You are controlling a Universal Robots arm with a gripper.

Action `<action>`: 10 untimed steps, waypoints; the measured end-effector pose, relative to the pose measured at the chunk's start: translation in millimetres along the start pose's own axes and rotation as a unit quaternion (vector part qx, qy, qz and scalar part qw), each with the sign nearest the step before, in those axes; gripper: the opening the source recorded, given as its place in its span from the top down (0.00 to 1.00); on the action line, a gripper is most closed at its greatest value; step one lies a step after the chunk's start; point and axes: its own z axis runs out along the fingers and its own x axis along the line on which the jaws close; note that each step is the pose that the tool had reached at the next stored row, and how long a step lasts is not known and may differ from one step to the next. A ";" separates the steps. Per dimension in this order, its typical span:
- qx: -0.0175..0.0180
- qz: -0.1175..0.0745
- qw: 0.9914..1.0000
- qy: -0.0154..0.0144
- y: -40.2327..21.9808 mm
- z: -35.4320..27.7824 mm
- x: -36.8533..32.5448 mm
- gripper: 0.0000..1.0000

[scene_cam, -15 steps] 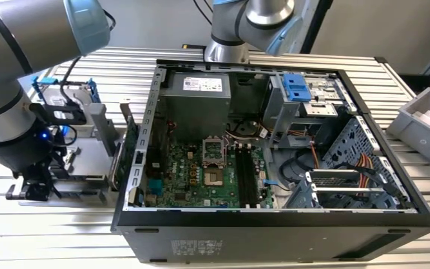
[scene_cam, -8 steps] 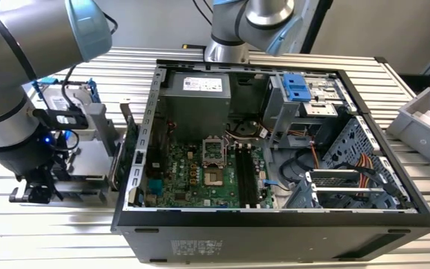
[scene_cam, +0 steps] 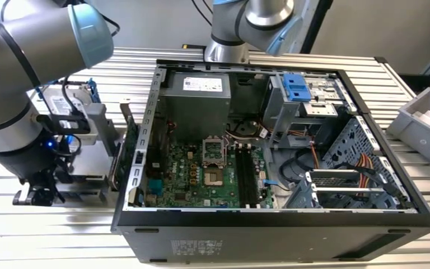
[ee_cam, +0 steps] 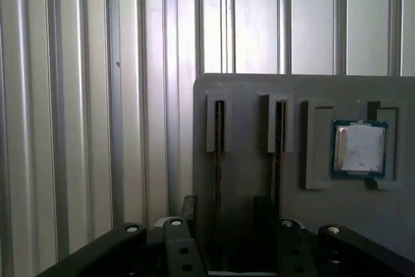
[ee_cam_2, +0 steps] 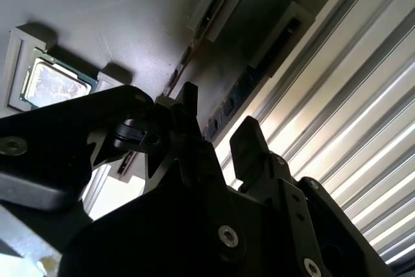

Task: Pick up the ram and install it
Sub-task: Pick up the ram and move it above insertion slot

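A grey holder plate [ee_cam: 259, 95] lies on the ribbed table and carries two thin dark sticks standing on edge in slots. One ram stick [ee_cam: 218, 160] [ee_cam_2: 237, 92] runs between my fingers. The other stick [ee_cam: 279, 154] [ee_cam_2: 185, 63] sits one slot closer to a processor chip [ee_cam: 360, 148] [ee_cam_2: 48, 82]. My gripper [ee_cam: 225, 215] [ee_cam_2: 217, 124] is open, one finger on each side of the first stick, with a gap showing. In the exterior view my gripper [scene_cam: 40, 195] hangs low at the left, beside the open computer case [scene_cam: 136, 168]. The black memory slots [scene_cam: 245, 174] lie on the green motherboard.
A second arm [scene_cam: 237, 28] stands behind the case. A grey bin [scene_cam: 424, 126] sits at the exterior view's right. A silver drive in a blue bracket [scene_cam: 69, 103] and a green card [scene_cam: 121, 151] stand between my arm and the case wall.
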 end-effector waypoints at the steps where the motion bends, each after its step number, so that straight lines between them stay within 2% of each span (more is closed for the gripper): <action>1: 0.000 0.000 1.000 0.000 0.0 0.7 -0.1 0.00; 5: 0.000 0.001 1.000 0.000 0.0 4.1 -0.8 0.00; 10: 0.000 0.001 1.000 0.000 0.0 4.8 -0.8 0.00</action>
